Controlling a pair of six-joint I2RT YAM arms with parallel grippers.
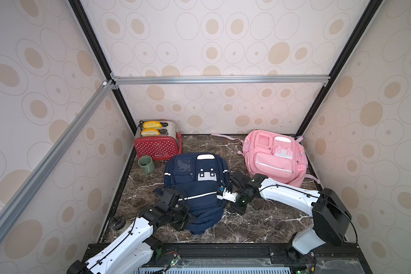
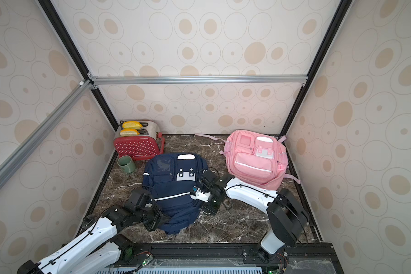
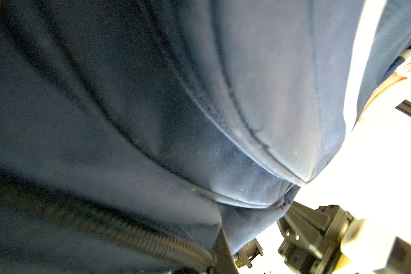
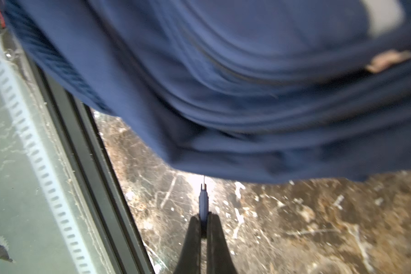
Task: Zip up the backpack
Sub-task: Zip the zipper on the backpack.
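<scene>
Well, toaster with two slices, near navy backpack

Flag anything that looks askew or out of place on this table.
The navy backpack is the odd one: its near end is bunched and rumpled rather than lying flat. The pink backpack lies slanted at the back, its straps splayed out. Nothing looks spilled or broken.
</scene>
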